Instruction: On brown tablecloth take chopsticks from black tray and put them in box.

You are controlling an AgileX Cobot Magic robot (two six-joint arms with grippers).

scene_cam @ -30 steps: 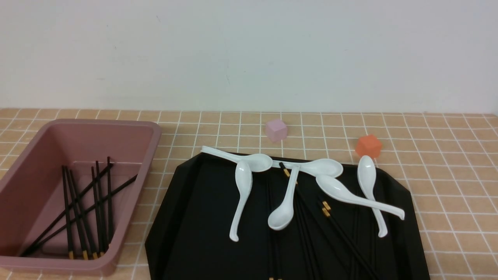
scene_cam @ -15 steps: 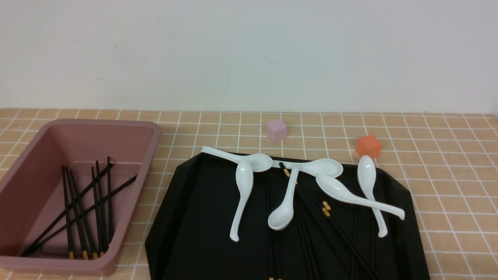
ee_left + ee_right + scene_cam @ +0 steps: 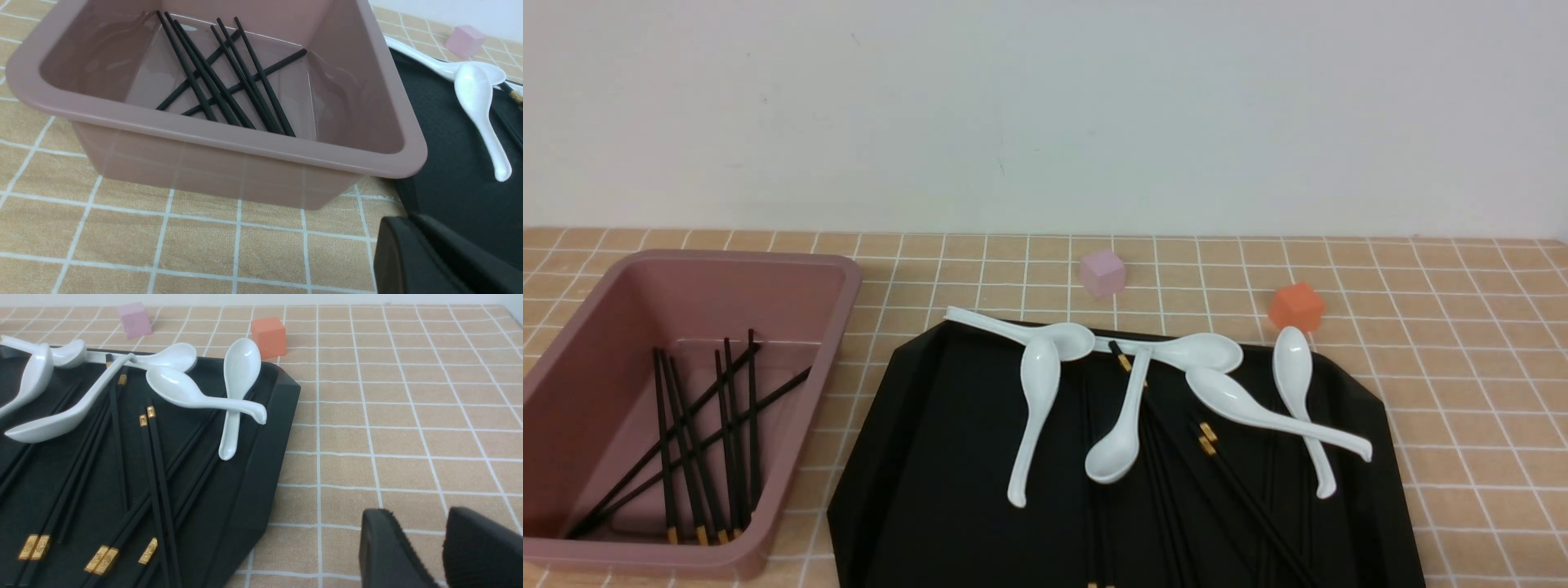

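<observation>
While the chopsticks (image 3: 162, 477) lie apart from them, the left fingers (image 3: 396, 253) are closed, the right fingers (image 3: 386, 551) parted.

The deep pink plastic box (image 3: 805, 425), holding thin black chopsticks (image 3: 689, 449), stands left of the flat black tray (image 3: 988, 457); white ceramic spoons (image 3: 1115, 457) and more chopsticks lie on the tray. Behind it sit the small pink cube (image 3: 1103, 273) and, farther right, the small orange cube (image 3: 1296, 308).
</observation>
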